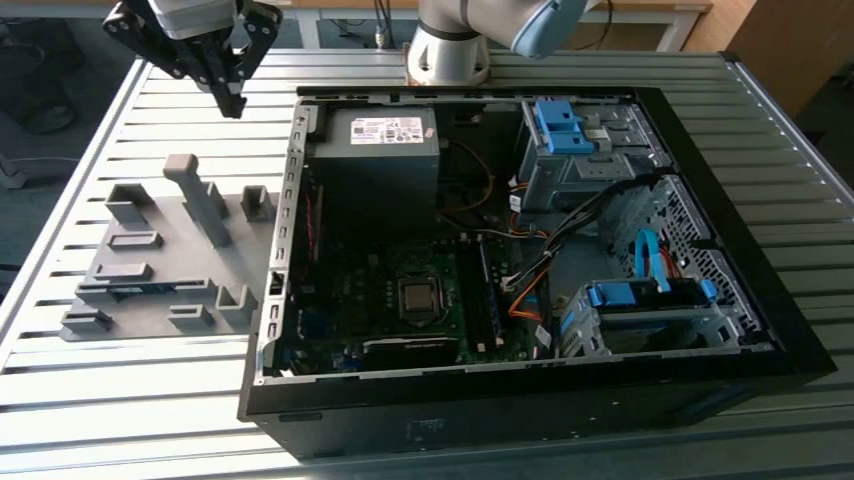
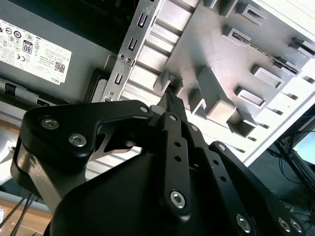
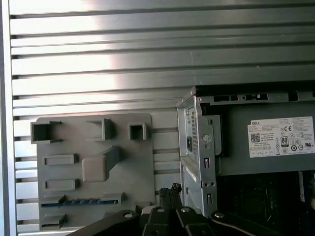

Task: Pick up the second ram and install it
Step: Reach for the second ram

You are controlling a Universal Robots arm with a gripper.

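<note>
While the gripper [image 1: 232, 98] hangs closed and empty, the ram [image 1: 144, 290] is seen slotted in the fixture [image 1: 180, 262].
Unless the jaws are opened before descent, the ram could be struck.

Workshop: slatted metal bench [image 1: 107, 430], opened computer case [image 1: 534, 400], arm base [image 1: 447, 55].
</note>
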